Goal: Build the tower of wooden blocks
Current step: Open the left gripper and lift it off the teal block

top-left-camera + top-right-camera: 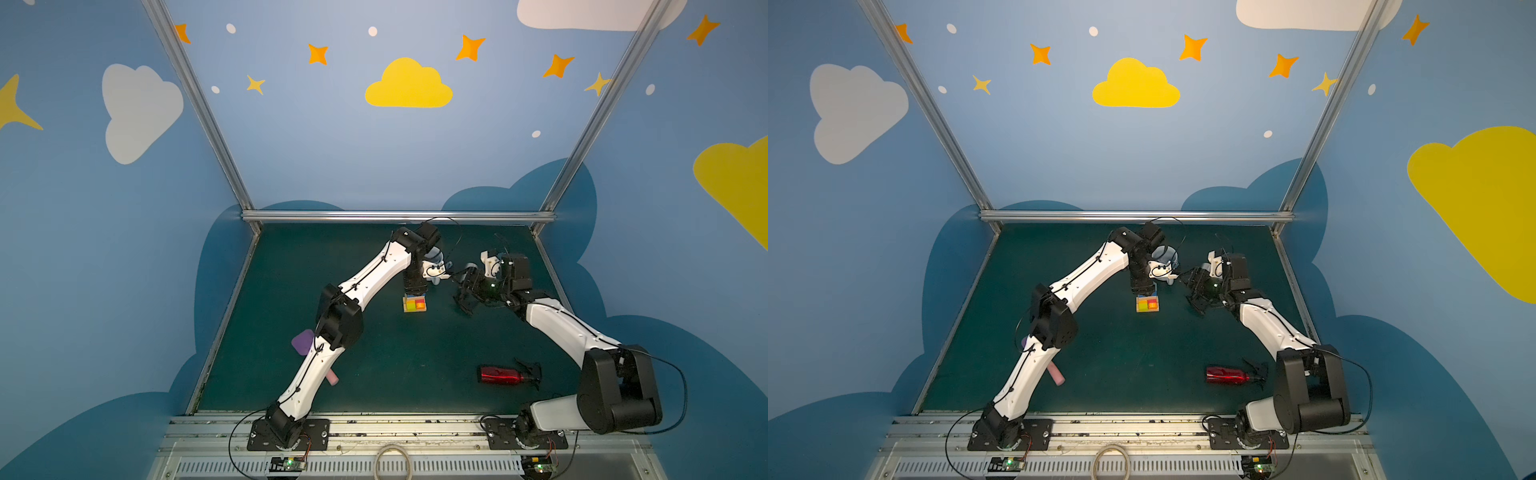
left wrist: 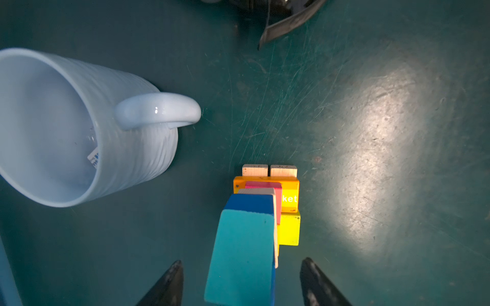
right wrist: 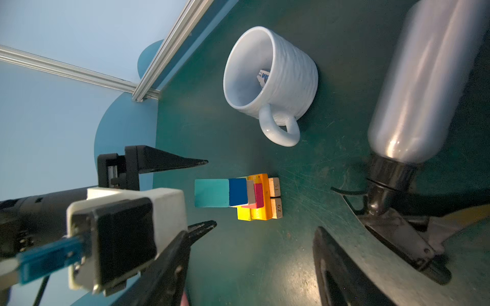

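The tower [image 1: 414, 304] [image 1: 1147, 304] stands mid-table: two tan bars [image 2: 283, 171] lowest, then orange [image 2: 290, 196] and yellow [image 2: 289, 229] blocks, pink, a blue cube [image 3: 237, 192] and a teal piece [image 3: 211, 192] [image 2: 244, 251] highest. My left gripper [image 2: 241, 266] [image 3: 208, 193] hangs open straight over it. Its fingertips [image 3: 202, 161] stand either side of the teal piece with a gap on both sides. To the right of the tower, low over the mat, my right gripper [image 1: 463, 297] [image 3: 253, 251] is open and holds nothing.
A white mug [image 2: 79, 127] [image 3: 270, 74] [image 1: 1165, 253] stands just behind the tower. A grey spray bottle [image 3: 416, 87] lies close by my right gripper. A red bottle [image 1: 498, 374] lies front right, and a purple spatula [image 1: 302, 340] front left under the left arm.
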`<state>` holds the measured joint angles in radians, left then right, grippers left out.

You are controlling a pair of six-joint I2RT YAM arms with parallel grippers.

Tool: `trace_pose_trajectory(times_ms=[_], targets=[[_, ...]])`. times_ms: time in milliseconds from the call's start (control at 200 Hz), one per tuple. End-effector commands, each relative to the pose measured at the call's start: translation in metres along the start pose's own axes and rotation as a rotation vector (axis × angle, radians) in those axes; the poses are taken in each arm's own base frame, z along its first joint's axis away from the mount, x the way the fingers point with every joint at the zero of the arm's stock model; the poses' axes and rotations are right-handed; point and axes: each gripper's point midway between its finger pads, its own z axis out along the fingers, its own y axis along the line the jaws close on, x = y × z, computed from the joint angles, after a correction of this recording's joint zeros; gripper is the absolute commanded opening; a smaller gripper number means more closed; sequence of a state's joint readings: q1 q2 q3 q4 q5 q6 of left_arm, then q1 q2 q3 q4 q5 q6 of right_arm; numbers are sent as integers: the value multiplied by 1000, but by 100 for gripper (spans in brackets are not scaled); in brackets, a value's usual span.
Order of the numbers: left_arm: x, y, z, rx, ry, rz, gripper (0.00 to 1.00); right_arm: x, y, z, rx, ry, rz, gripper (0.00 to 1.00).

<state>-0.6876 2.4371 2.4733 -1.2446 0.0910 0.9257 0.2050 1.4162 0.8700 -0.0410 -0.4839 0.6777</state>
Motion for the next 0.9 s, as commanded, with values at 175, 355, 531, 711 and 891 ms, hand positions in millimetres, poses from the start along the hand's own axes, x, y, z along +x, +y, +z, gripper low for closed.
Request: trace_pose_trajectory(times_ms=[175, 355, 531, 711, 891], targets=[[-2, 2, -9, -19, -14, -12, 97, -11, 13, -2, -30, -20, -13, 71], [-5, 10, -11, -55, -18, -36, 100, -9, 15, -2, -36, -15, -15, 72], [-7, 8, -20, -52, -23, -55, 100, -9, 17, -3, -41, -15, -19, 72], [-7, 9, -31, -61, -31, -69, 100, -8, 18, -2, -42, -12, -19, 74], [-10, 11, -42, -89, -36, -98, 100, -6, 20, -4, -42, -9, -28, 78]])
